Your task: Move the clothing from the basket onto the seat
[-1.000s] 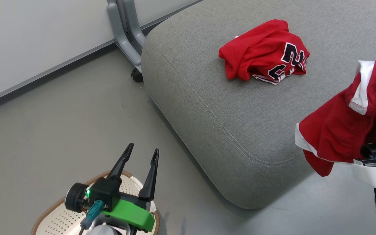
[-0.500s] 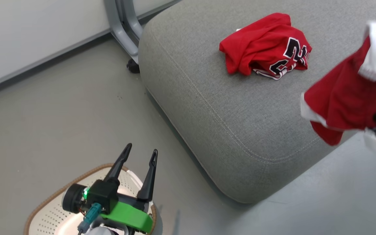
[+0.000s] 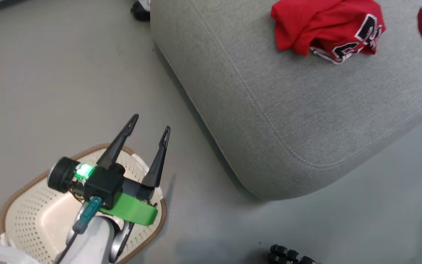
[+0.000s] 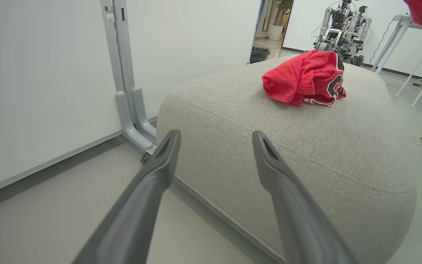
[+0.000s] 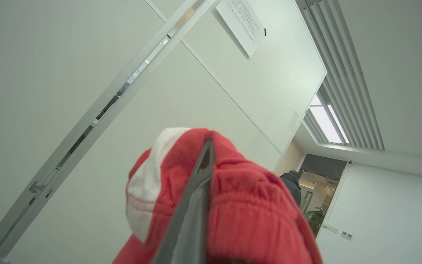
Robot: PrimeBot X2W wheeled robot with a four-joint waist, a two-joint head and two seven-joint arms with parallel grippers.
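**A:** So, where is the clothing right now?

**B:** Split in two. The jersey (image 3: 324, 25) lies crumpled on top of the seat (image 3: 277, 121), well in from its rounded corner. The second red garment (image 5: 247, 205) is up off the cushion, bunched around the right gripper (image 5: 206, 154). That gripper's two fingers are pressed together with the cloth pinched between them (a white panel with red stitching hangs on one side of them, gathered red fabric on the other).

**A:** Any writing you can read?

**B:** Not much. The jersey carries black numerals edged in white, but the folds hide most of each one, so I cannot tell which digits they are. A strip of white trim with red lines peeks out beneath them. In the right wrist view a printed sheet (image 5: 243, 24) is fixed high on the pale wall, and its lines of text are too small to read.

**A:** And the left gripper (image 3: 151, 122)?

**B:** Its fingers are spread wide with nothing between them. It hangs over the far rim of the basket (image 3: 20, 209), fingers pointing toward the seat, and a green light (image 3: 84, 170) glows at its base.

**A:** Where does the basket stand?

**B:** On the grey floor (image 3: 50, 73), near the seat's corner but apart from it, its brown rim curving around the perforated cream wall.
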